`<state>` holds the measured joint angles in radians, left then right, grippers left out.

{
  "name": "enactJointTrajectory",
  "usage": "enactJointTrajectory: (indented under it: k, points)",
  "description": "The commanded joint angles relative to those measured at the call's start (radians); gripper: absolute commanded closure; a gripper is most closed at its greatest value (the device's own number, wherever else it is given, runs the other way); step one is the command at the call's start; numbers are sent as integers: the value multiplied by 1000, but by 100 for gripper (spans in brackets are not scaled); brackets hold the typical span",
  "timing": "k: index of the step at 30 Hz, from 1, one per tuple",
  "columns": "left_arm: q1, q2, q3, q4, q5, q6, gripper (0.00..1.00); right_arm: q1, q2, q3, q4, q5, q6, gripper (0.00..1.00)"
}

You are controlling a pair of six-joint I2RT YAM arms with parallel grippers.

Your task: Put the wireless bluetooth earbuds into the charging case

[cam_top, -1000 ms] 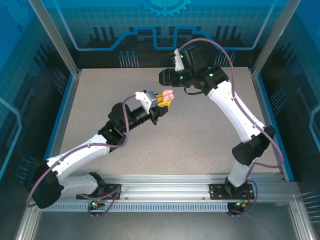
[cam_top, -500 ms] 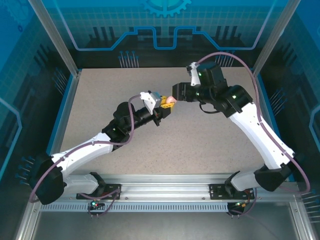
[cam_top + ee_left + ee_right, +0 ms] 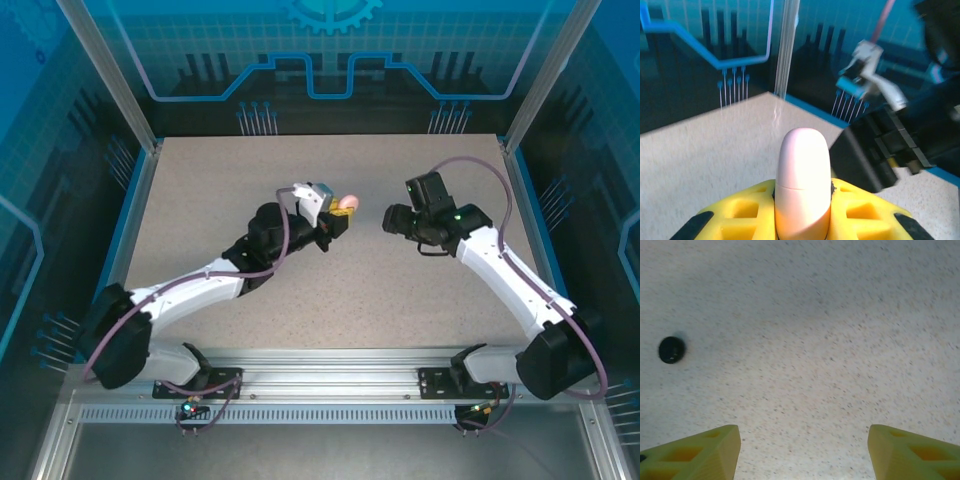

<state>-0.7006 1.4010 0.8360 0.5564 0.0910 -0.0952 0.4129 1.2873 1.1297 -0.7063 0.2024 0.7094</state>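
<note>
Pink case (image 3: 802,185) pinched between left fingers (image 3: 860,210); right fingers (image 3: 695,452) spread above speckled table (image 3: 840,340).

The left gripper (image 3: 338,210) is clamped, pointing toward two o'clock; the right gripper (image 3: 392,220), jaws apart, points toward nine o'clock.

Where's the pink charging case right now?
The pale pink charging case is gripped by the left gripper, near the middle of the table in the top view; the open right gripper sits to its right, not touching.
</note>
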Motion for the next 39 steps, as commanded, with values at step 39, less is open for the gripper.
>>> enactJointTrajectory:
  k: [39]
  points:
    - [142, 805, 662, -523, 11, -447, 93, -36, -197, -170, 37, 45, 53, 31]
